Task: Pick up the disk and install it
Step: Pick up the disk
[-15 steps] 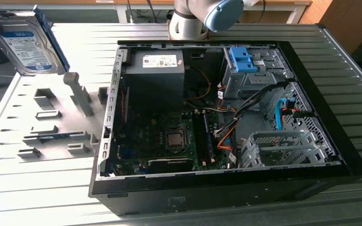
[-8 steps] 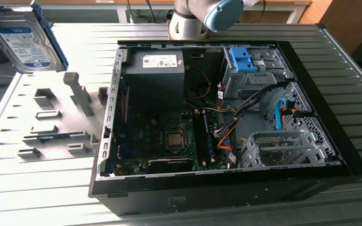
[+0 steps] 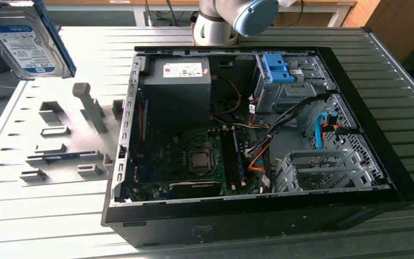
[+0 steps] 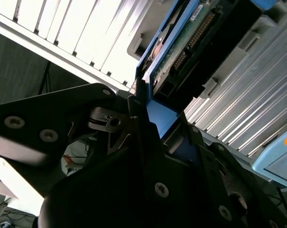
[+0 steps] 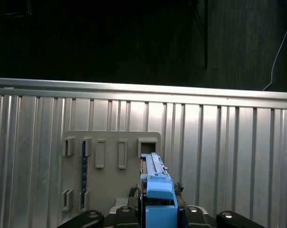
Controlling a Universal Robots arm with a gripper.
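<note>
Holds disk (image 3: 28,43) pinched in closed claw (image 5: 158,209) by its blue rail (image 5: 157,187), aloft over table (image 3: 49,226) at the exterior view's left, well apart from open case (image 3: 250,224); probably best carried slowly, level, high enough to clear the case wall.

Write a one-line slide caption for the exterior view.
The disk aloft at the exterior view's left, near the grey fixture plate, beside the open computer case.

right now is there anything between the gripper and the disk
Nothing. In both wrist views the gripper clamps straight onto the blue carrier of the disk; the exterior view shows the disk hanging above the table.
</note>
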